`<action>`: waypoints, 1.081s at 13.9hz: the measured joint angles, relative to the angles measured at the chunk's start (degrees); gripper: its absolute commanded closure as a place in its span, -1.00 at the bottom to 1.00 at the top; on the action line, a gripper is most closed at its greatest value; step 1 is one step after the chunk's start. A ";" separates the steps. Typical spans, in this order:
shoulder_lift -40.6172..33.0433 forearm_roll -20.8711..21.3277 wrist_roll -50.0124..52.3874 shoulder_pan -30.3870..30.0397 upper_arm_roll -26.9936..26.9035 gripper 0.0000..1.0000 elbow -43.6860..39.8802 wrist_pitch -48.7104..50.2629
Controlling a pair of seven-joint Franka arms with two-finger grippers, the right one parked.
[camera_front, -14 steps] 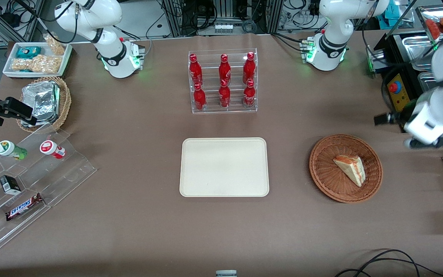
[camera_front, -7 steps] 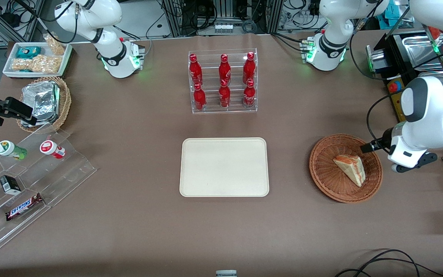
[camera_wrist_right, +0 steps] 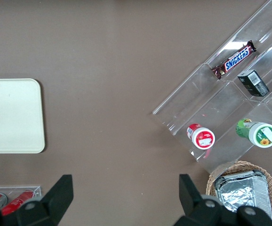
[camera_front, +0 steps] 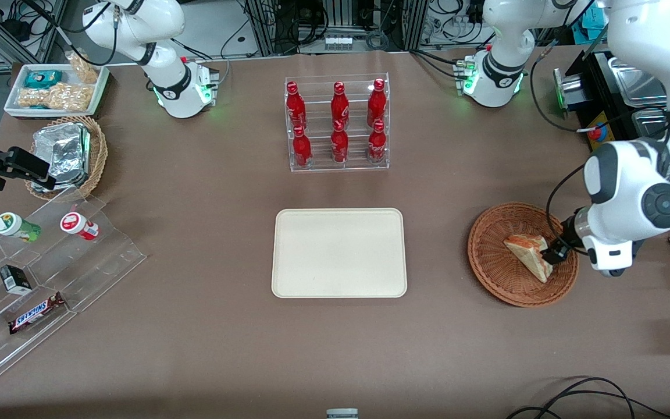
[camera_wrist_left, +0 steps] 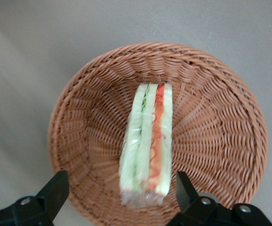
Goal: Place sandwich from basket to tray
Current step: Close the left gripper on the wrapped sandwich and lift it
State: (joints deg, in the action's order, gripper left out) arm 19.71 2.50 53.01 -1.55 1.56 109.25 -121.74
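Observation:
The sandwich [camera_front: 528, 254] is a pale bread wedge with red-orange and green layers, wrapped in clear film, lying in the reddish-brown wicker basket [camera_front: 495, 265] toward the working arm's end of the table. It also shows in the left wrist view [camera_wrist_left: 148, 143], inside the basket [camera_wrist_left: 211, 122]. My left gripper [camera_front: 555, 254] hovers over the basket, just above the sandwich's end, open and empty [camera_wrist_left: 122, 195], one finger on each side of the wedge. The cream tray [camera_front: 339, 252] lies at the table's middle, bare.
A clear rack of red bottles [camera_front: 338, 123] stands farther from the front camera than the tray. A clear stepped stand with snacks [camera_front: 38, 273], a tan basket of foil packets [camera_front: 67, 154] and a white snack tray [camera_front: 56, 88] sit toward the parked arm's end.
My left gripper has swung in from the table's edge and come down over the basket, ending above the sandwich. The sandwich and basket have not moved.

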 measured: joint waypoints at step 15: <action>3.16 -3.14 2.38 0.25 0.57 0.92 2.09 -2.40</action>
State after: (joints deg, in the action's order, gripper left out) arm 22.87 -0.64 55.40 -1.31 2.13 111.34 -124.14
